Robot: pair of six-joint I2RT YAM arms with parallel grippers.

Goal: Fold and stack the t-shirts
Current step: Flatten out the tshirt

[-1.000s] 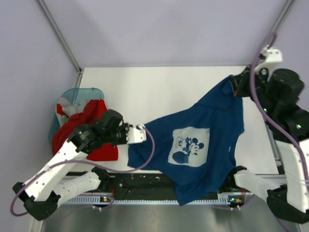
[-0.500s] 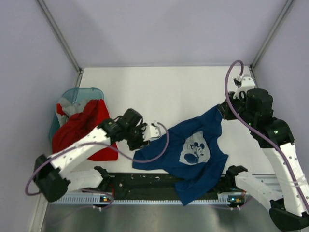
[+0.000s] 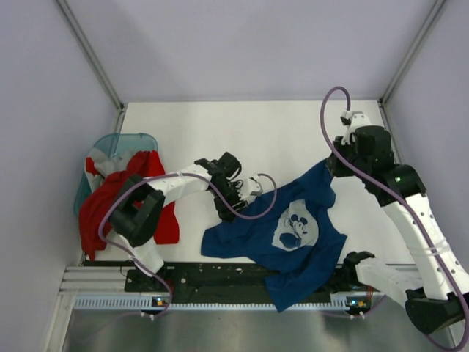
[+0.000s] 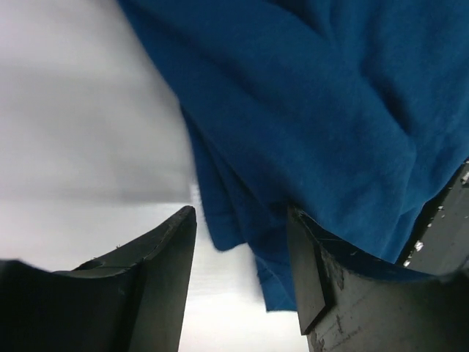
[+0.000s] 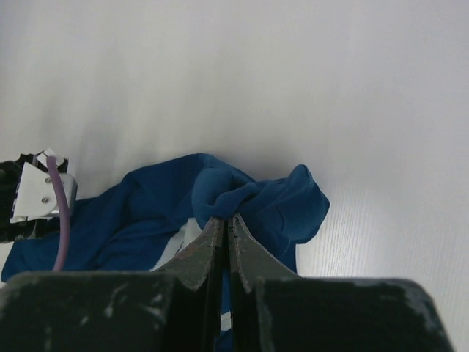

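The navy t-shirt with a white printed graphic lies bunched on the table, its lower edge hanging over the near edge. My right gripper is shut on its upper corner, lifting it; in the right wrist view the right gripper shows its jaws pressed together on a fold. My left gripper is open at the shirt's left edge. In the left wrist view the left gripper has blue cloth hanging loosely between its spread fingers. A red t-shirt and a grey-white one lie heaped at the left.
A translucent teal basket stands at the left edge under the red and grey-white shirts. White tabletop shows behind the navy shirt. A black rail runs along the near edge, between the arm bases.
My left gripper has opened, let go of the navy shirt and reached right. My right arm has swung in toward the centre with its corner, so the spread shirt has slackened and bunched.
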